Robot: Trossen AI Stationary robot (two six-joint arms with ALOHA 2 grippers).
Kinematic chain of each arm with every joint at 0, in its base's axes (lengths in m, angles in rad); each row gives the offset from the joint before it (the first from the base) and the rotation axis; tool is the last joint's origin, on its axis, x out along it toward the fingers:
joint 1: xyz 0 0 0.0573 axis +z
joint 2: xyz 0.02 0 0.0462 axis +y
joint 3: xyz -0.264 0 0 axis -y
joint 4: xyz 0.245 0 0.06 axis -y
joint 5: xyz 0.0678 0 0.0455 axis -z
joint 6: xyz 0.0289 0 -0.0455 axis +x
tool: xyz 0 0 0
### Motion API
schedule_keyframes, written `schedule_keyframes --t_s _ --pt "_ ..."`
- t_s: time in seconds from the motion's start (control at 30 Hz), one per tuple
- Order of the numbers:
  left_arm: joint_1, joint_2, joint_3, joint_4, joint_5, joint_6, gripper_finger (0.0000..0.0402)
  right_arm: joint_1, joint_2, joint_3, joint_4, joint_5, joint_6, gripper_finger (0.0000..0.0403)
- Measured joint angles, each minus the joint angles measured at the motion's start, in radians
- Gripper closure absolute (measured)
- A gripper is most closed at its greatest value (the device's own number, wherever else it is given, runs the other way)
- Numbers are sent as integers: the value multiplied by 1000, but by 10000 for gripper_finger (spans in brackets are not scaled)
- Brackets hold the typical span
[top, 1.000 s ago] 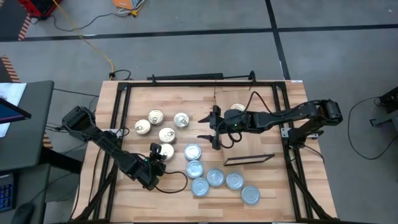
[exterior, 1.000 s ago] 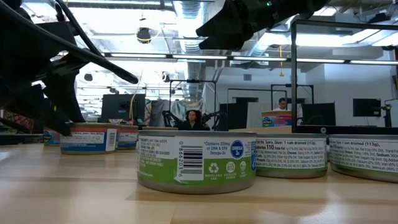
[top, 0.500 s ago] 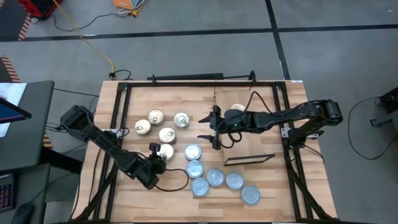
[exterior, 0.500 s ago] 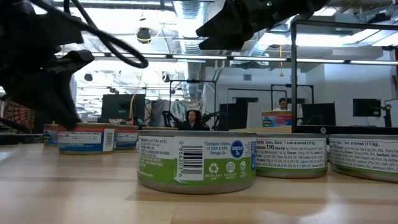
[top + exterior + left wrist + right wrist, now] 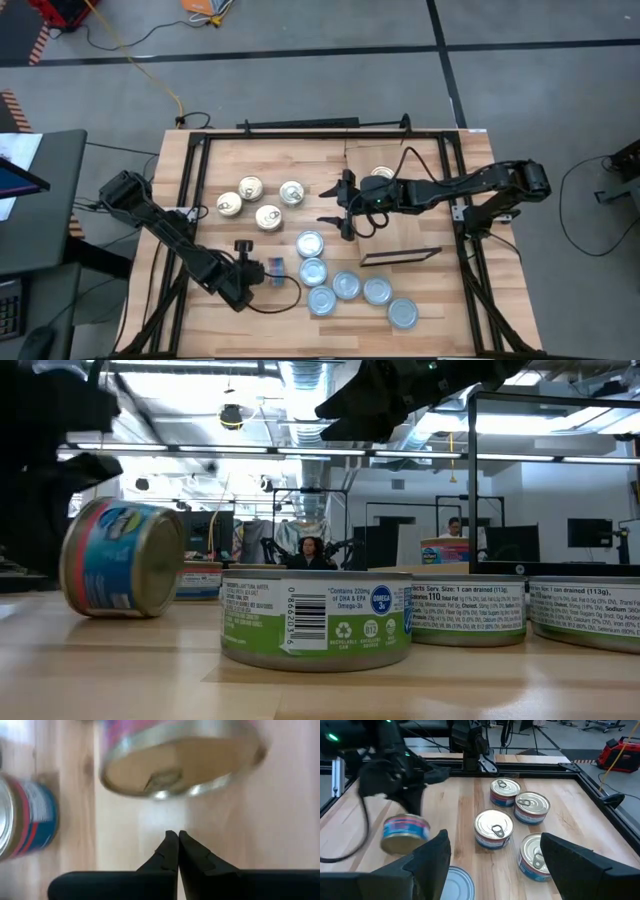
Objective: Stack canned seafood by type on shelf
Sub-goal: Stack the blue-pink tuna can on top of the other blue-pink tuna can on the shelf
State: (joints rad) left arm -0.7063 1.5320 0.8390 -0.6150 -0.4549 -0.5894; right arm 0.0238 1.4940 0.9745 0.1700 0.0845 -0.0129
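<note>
While six blue-topped tins (image 5: 346, 286) lie grouped, left pincer (image 5: 173, 851) closed, right pincer (image 5: 340, 205) open.

One cam looks straight down on my whole table (image 5: 420, 290). Another sits at tabletop level, facing the room. My wrist cams ride close; both catch the tipped tin (image 5: 405, 834).
</note>
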Motion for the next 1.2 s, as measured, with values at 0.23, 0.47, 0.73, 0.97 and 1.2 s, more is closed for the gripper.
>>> schedule_keyframes --t_s 0.23,0.47,0.73,0.97,1.2 --pt "-24 -2 157 -64 52 -96 364 -14 -3 0 -151 -1 75 74" --pt "-55 -1 260 -66 61 -262 247 -18 -3 0 -221 -2 131 74" --pt "-27 0 262 -62 -31 -562 108 1 -3 0 -220 37 128 74" --pt "27 37 263 -126 -107 -678 77 9 -3 0 -207 80 90 74" --pt "87 95 263 -119 -118 -653 77 16 -3 0 -161 83 66 74"
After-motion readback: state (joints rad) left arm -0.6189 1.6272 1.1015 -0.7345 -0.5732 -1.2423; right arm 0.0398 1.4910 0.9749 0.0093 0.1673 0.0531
